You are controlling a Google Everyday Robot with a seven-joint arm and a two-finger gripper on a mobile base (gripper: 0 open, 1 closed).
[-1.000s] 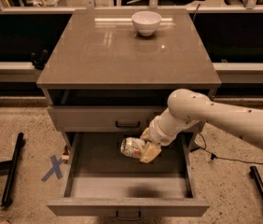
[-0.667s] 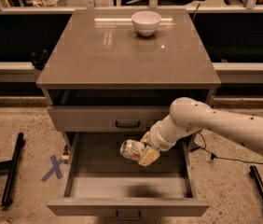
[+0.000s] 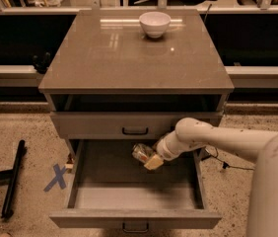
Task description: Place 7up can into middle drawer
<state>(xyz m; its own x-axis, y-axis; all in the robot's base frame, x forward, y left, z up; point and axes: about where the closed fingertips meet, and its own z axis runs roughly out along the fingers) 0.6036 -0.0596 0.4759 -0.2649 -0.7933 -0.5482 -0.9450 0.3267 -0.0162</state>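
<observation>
While my arm (image 3: 227,142) reaches in from the right, my hand (image 3: 151,160) hangs over the open middle drawer (image 3: 129,197), closed around the one 7up can (image 3: 141,152), which lies tilted in my grip above the grey floor, towards the back. Two handled fronts show: this drawer's own and the shut upper drawer front (image 3: 94,125) above it. One white bowl (image 3: 155,23) stands near the far edge of the worktop (image 3: 129,58)
</observation>
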